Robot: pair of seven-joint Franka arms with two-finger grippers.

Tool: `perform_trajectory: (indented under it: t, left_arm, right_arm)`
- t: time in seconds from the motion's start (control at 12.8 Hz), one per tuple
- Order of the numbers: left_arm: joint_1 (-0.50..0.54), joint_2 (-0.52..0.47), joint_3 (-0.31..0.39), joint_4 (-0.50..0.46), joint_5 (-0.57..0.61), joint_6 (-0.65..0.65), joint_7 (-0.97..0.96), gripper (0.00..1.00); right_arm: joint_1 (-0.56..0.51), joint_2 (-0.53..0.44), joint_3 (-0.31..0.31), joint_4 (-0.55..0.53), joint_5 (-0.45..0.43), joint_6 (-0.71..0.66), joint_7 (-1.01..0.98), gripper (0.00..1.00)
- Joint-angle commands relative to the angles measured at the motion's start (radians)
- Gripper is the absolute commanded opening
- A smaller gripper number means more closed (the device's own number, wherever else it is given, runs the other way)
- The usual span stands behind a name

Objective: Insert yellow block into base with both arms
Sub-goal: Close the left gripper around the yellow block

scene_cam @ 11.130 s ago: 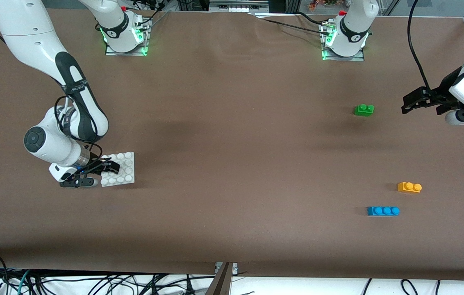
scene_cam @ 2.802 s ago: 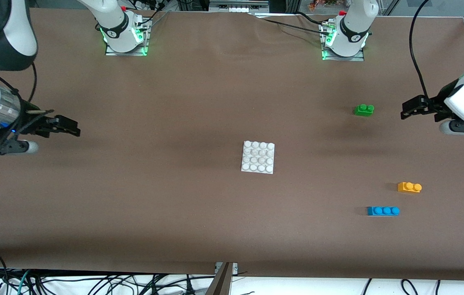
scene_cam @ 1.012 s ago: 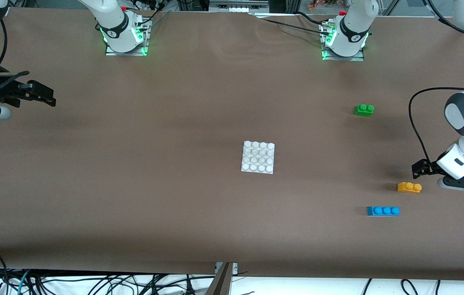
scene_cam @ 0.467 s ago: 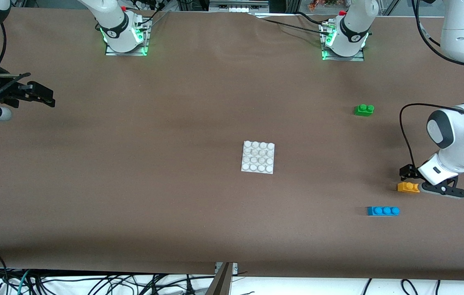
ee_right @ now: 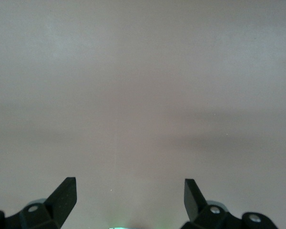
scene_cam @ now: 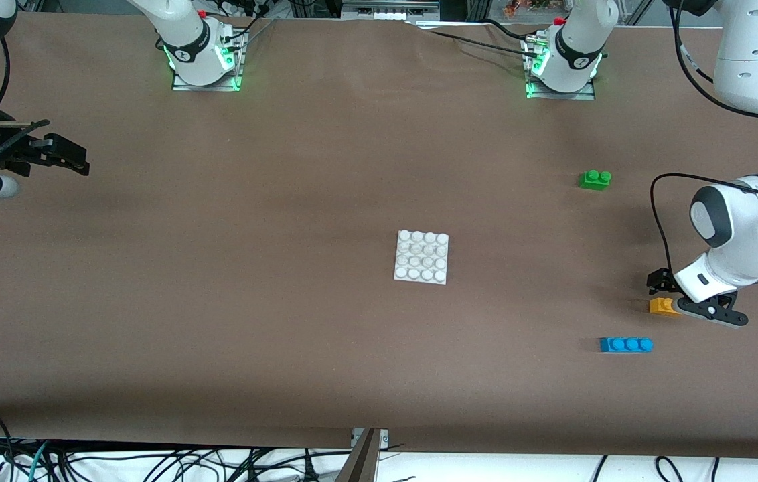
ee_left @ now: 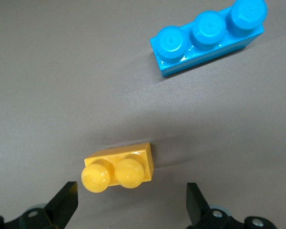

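A: Where's the yellow block (scene_cam: 660, 306) rn?

B: On the desk (scene_cam: 285, 335) toward the left arm's end. Seen from the base (scene_cam: 422, 257) in the front view it's at abt 3-4 o'clock, well apart. Lying flat, studs up, partly hidden by the left gripper (scene_cam: 665, 289) in that view.

A: Left gripper got it?

B: No. Fingers spread wide, low over the block. In the left wrist view the block (ee_left: 118, 168) sits between the two fingertips (ee_left: 64, 205), w/ a gap on each side, nothing clamped.

A: Other bricks?

B: Blue brick (scene_cam: 626, 345) w/ three studs is near the yellow one, nearer the front camera, abt 7 o'clock from it; the left wrist view shows it too (ee_left: 210, 36), apart from the yellow one. Green brick (scene_cam: 594, 179) is farther from the camera, abt 11 o'clock from the yellow one, well apart.

A: Base?

B: Flat on the desk near the middle, studs up, nothing on it.

A: Right arm?

B: Waiting. Right gripper (scene_cam: 64, 157) is up over bare desk at the right arm's end, abt 10 o'clock from the base, fingers spread, empty. Right wrist view shows only fingertips (ee_right: 64, 195) and brown desk surface
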Motion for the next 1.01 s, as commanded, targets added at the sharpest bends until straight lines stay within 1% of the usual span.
perform_trajectory:
  t: [0.0,0.08,0.16,0.78,0.93]
  left_arm:
    - [0.017,0.039,-0.005,0.050,-0.030,0.001,0.033,1.00]
    - [0.025,0.053,-0.005,0.059,-0.097,0.001,0.033,1.00]
    - [0.027,0.070,-0.005,0.070,-0.131,0.001,0.037,1.00]
    - [0.027,0.088,-0.003,0.102,-0.139,0.001,0.034,1.00]
    - [0.028,0.090,-0.003,0.102,-0.141,0.001,0.028,0.97]
  right_arm:
    - [-0.003,0.009,0.002,0.023,-0.007,-0.012,0.007,1.00]
    - [-0.003,0.009,0.002,0.023,-0.007,-0.012,0.005,1.00]
    - [-0.003,0.009,0.002,0.023,-0.007,-0.012,0.007,1.00]
    - [-0.005,0.009,0.001,0.023,-0.007,-0.012,0.007,1.00]
    - [-0.006,0.009,0.001,0.023,-0.007,-0.012,0.007,1.00]
